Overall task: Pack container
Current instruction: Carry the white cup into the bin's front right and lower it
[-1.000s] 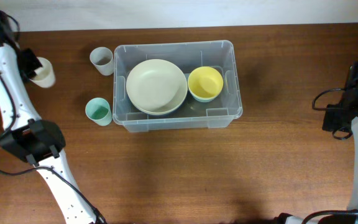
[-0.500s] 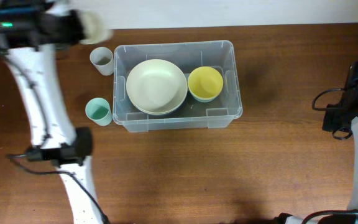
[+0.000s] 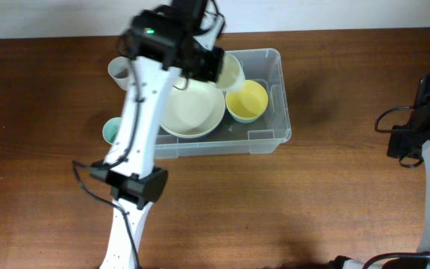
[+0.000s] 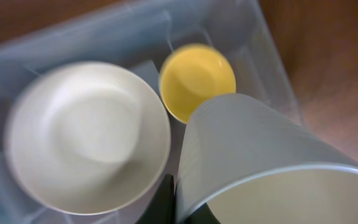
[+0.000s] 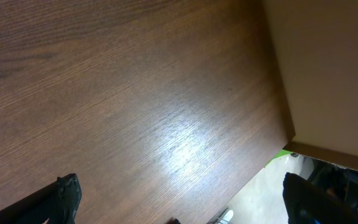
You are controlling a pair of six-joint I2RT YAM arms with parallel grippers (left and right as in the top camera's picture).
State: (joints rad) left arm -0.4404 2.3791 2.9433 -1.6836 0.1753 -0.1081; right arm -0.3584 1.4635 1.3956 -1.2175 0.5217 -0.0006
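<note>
- In the middle of the wooden table (image 3: 327, 202), towards the far edge: the container (image 3: 271, 138), clear, long sides running left to right.
- Inside it on the left: a large cream bowl (image 3: 196, 112). On the right, just beside that: a small yellow bowl (image 3: 246, 101).
- Over the container's far side, above and between the two bowls: the left gripper (image 3: 219, 69), fingers clamped on the wall of a pale cup (image 3: 231, 73).
- In the left wrist view: that cup close up and tilted, the background blurred.
- Outside, left of the container: a grey cup (image 3: 118, 71) by the far corner and a green cup (image 3: 110, 131) nearer, both partly hidden by the arm.
- Near the table's right edge, well apart from the container: the right gripper (image 5: 188, 208), fingers spread wide over bare wood, holding nothing.
</note>
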